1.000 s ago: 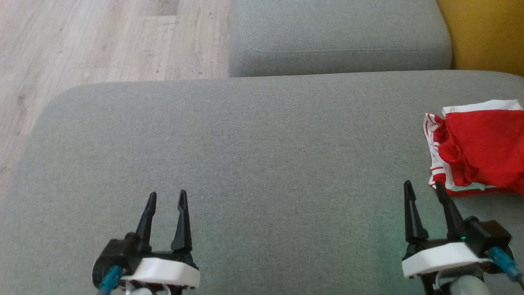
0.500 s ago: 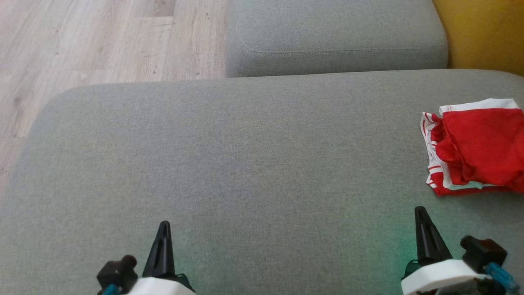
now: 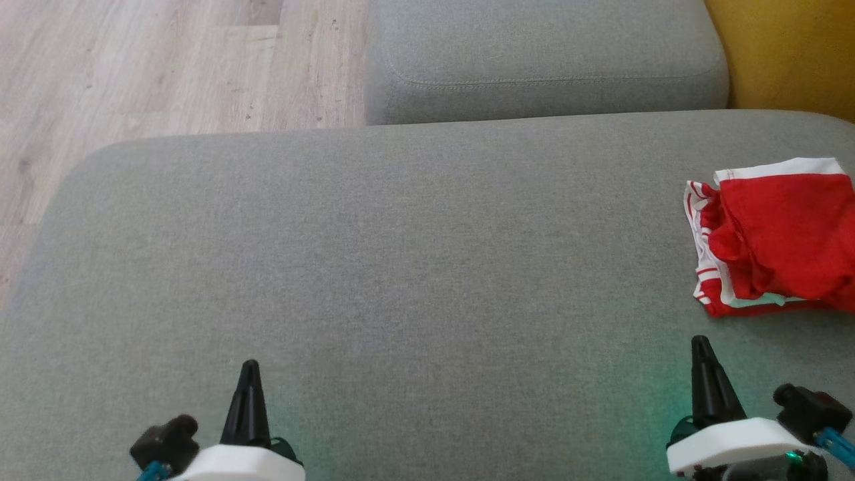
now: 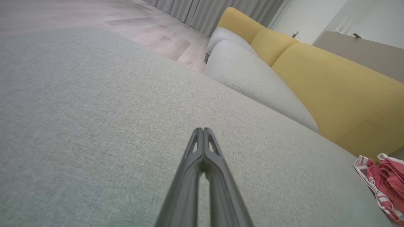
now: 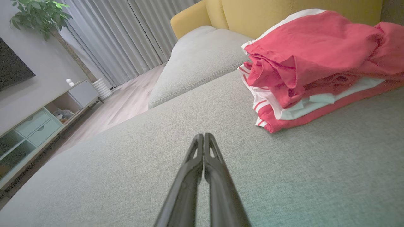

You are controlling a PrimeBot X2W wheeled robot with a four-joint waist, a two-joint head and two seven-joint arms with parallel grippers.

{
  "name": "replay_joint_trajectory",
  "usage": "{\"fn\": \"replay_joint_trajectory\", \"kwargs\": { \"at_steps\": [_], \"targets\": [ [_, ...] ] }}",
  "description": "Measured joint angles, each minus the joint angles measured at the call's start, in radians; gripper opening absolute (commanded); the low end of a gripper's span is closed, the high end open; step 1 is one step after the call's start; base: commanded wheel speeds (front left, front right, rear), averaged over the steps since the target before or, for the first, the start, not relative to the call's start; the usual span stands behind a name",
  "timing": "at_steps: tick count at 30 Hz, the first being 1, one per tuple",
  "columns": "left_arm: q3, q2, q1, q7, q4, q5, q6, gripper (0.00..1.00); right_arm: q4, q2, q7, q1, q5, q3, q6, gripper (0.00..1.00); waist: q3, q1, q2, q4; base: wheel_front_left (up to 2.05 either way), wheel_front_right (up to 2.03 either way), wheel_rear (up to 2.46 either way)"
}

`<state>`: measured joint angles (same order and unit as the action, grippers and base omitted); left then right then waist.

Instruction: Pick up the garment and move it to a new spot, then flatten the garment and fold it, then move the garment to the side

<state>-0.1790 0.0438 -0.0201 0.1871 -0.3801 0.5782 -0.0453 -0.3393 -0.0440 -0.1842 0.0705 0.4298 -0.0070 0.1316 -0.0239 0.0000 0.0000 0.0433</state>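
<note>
The garment (image 3: 781, 237) is red with white stripes and lies in a folded, slightly rumpled heap at the right edge of the grey sofa seat (image 3: 401, 267). It also appears as the garment (image 5: 312, 66) and the garment (image 4: 383, 187). My right gripper (image 3: 701, 344) is shut and empty, a short way in front of the heap and apart from it. At the lower left my left gripper (image 3: 249, 367) is shut and empty over bare cushion. Both wrist views show the fingers pressed together: right gripper (image 5: 203, 136), left gripper (image 4: 203, 130).
A second grey cushion (image 3: 548, 60) adjoins the far side of the seat. Yellow sofa backrests (image 4: 331, 91) rise behind. Wooden floor (image 3: 153, 67) lies beyond the seat's rounded left edge. A TV cabinet (image 5: 38, 126), curtains (image 5: 126, 34) and a plant (image 5: 38, 15) stand far off.
Both grippers have closed from open and drawn back toward the bottom edge. The camera has shifted slightly. The garment lies as before.
</note>
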Motion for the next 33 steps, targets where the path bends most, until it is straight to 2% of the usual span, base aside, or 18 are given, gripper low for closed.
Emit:
{"fn": "replay_joint_trajectory", "kwargs": {
  "at_steps": [33],
  "targets": [
    [0.084, 0.000, 0.024, -0.094, 0.030, 0.327, -0.026, 0.00, 0.020, 0.000, 0.095, -0.045, 0.372, -0.039, 0.000, 0.00, 0.009, 0.0000, 0.0000, -0.014, 0.00, 0.00, 0.00]
  ]
}}
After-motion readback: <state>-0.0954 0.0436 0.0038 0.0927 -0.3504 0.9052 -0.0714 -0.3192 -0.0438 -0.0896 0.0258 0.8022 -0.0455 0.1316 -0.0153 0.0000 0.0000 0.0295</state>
